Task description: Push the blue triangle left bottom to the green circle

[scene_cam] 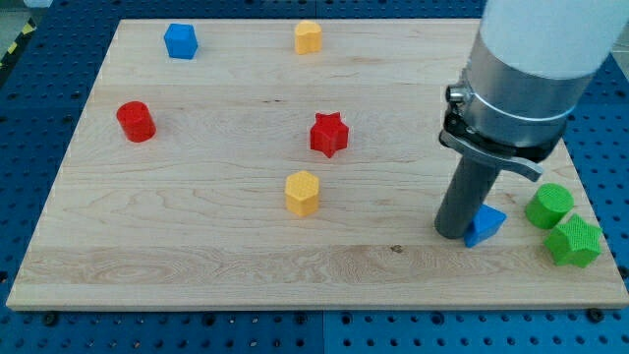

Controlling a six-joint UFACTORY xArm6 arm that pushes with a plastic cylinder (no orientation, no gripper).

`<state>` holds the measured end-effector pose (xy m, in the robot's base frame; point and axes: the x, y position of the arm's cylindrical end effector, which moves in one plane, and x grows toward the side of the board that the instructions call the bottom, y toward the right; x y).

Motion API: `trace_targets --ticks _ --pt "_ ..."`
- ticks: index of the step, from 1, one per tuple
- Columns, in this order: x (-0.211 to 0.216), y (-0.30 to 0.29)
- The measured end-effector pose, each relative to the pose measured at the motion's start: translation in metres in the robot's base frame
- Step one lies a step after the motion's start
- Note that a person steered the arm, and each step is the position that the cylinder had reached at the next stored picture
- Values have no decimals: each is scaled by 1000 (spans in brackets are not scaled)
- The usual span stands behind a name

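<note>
The blue triangle point(485, 225) lies near the view's bottom right of the wooden board point(197, 246). My tip point(453, 232) rests on the board right against the triangle's left side. The green circle point(547, 206) sits to the right of the triangle and slightly above it, with a small gap between them.
A green star point(574, 241) lies just below the green circle at the board's right edge. A red star point(329, 134) and a yellow hexagon point(303, 192) sit mid-board. A red cylinder point(136, 121) is at the left. A blue block point(181, 41) and a yellow block point(309, 37) lie along the top.
</note>
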<state>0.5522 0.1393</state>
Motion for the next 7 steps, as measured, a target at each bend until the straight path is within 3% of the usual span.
trace_targets --ticks 2,4,7 --pt "0 14" --pt "-34 13" --pt "-33 14"
